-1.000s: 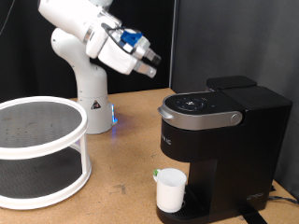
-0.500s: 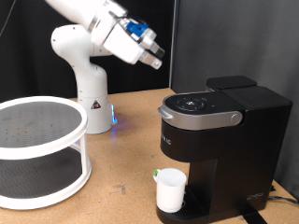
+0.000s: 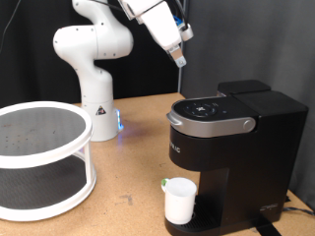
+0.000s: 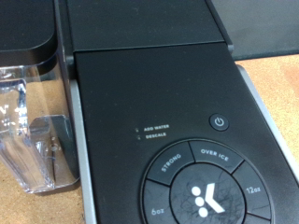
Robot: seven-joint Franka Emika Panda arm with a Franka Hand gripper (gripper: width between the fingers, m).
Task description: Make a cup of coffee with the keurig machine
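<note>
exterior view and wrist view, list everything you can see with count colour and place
keurig machine: 1, black with silver-grey lid handle, exterior view's right, lid closed
cup: 1, white, on the drip tray under the brew head
two-tier round rack: 1, white with dark mesh shelves, exterior view's left
table: 1, brown wood, under everything
water tank: 1, clear with black lid, beside the machine in the wrist view
robot arm: 1, white, on the back part of the table
gripper: 1, above the machine, holding nothing
</note>
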